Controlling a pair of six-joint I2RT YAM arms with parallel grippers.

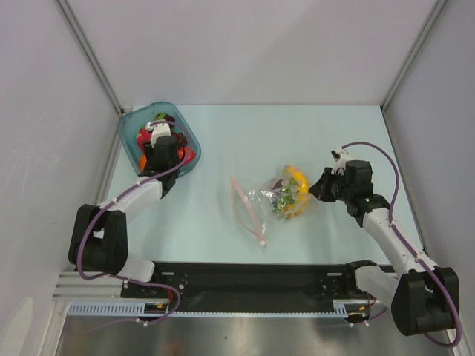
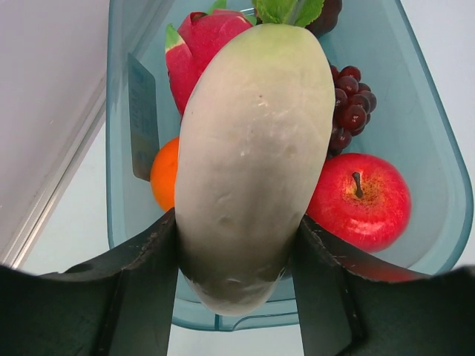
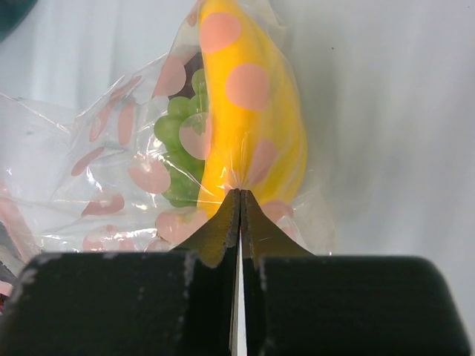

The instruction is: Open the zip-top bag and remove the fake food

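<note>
1. The left tool (image 2: 237,256) is clenched on the lower end of a white oval piece (image 2: 252,148), one finger on each side of it.
2. It holds this piece over the teal tray (image 2: 415,111) at the far left of the worktop (image 1: 334,133). I cannot tell whether the piece touches the tray floor.
3. An orange (image 2: 165,174) and a red apple (image 2: 360,200) already lie in the tray behind it, among other toy pieces.
4. The right tool (image 3: 239,215) is pressed fully together, pinching a fold of the zip-top bag (image 1: 276,199) at its closed end, just below the banana (image 3: 252,126).
5. The bag lies near the middle of the worktop, well apart from the tray. Its pinkish zip strip (image 1: 245,208) points away from the right tool and seems to gape open in a loop.
6. The banana and the green grapes (image 3: 178,141) are inside the bag.
7. Judged from this, the opening step is done and the emptying is well under way. What is left is to set the white piece down in the tray, then take out the banana, the grapes and whatever else lies hidden behind them.
</note>
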